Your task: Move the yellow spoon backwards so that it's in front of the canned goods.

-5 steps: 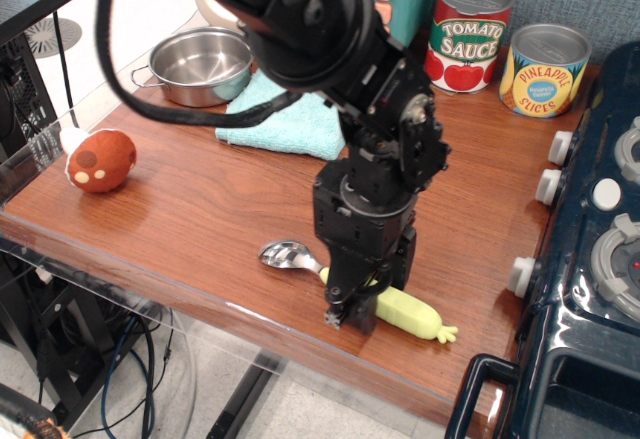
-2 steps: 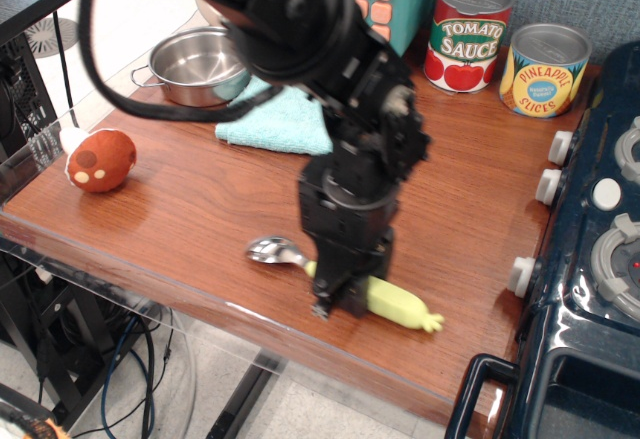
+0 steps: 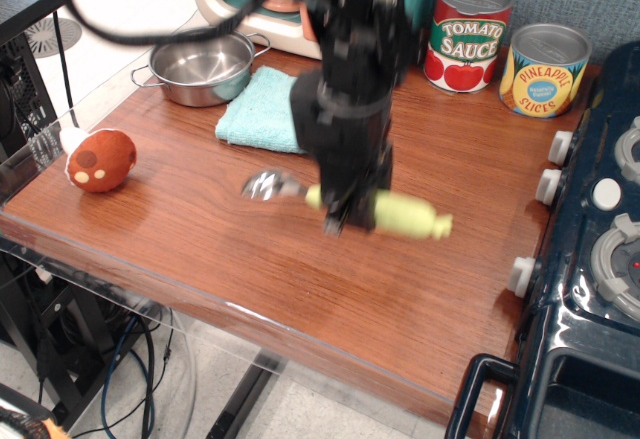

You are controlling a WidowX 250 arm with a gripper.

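The yellow spoon (image 3: 405, 214) has a shiny metal bowl at its left end and a pale yellow-green handle pointing right. It hangs level above the wooden table (image 3: 200, 229), near the middle. My gripper (image 3: 350, 221) is shut on the spoon handle close to the bowl. The arm is blurred by motion. The canned goods stand at the back right: the Tomato Sauce can (image 3: 469, 34) and the Pineapple Slices can (image 3: 543, 70). The spoon is well in front of them.
A teal cloth (image 3: 255, 114) lies behind the arm, a steel pot (image 3: 197, 67) at the back left. A red-brown toy mushroom (image 3: 100, 160) sits at the left edge. A dark toy stove (image 3: 600, 239) with knobs borders the right side.
My gripper has lifted the spoon off the table near the front edge and carried it backwards, towards the table's middle. The spoon now hangs level in the air.
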